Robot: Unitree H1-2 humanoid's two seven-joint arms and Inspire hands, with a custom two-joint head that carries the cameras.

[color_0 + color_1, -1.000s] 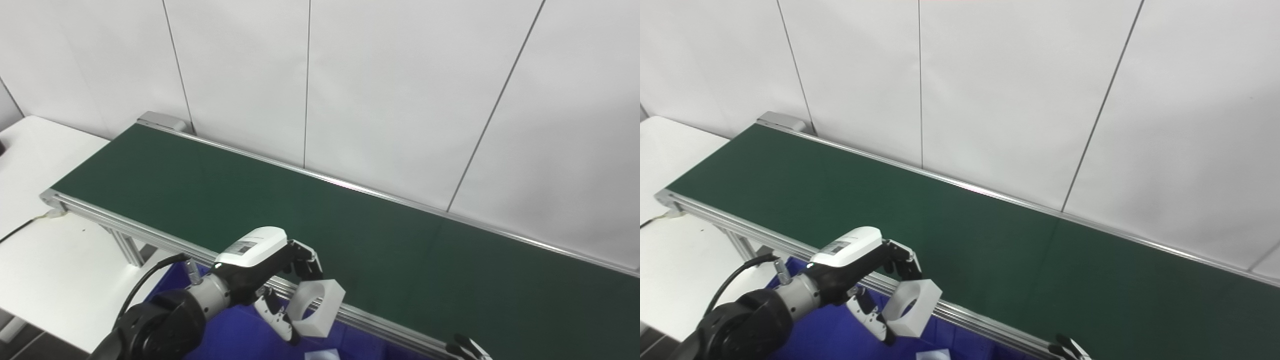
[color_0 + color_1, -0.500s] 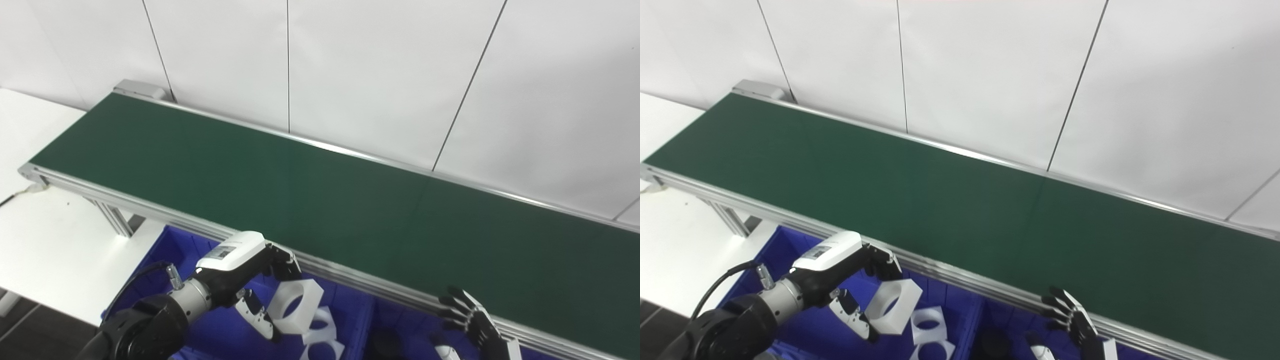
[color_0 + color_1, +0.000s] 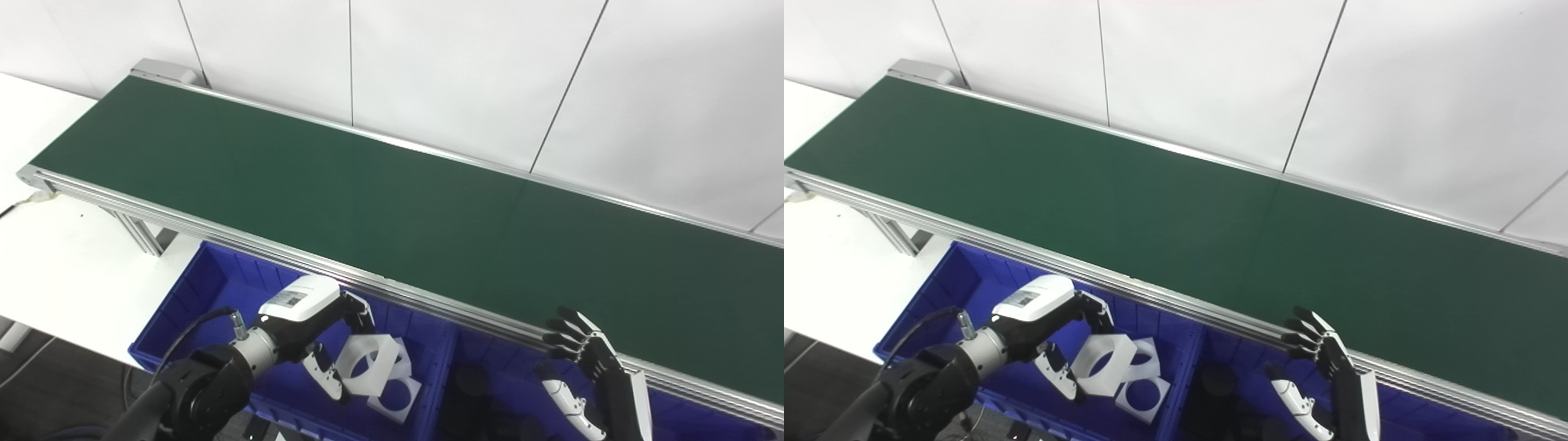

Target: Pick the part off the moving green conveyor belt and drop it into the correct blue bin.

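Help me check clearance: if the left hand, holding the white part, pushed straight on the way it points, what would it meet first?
Probably the white parts lying in the blue bin, beneath the held white part; left hand. Depth unclear.

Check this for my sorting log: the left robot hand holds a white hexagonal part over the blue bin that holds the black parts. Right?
Not quite. The left robot hand holds the white hexagonal part over the blue bin that holds white parts, as the right eye view shows.
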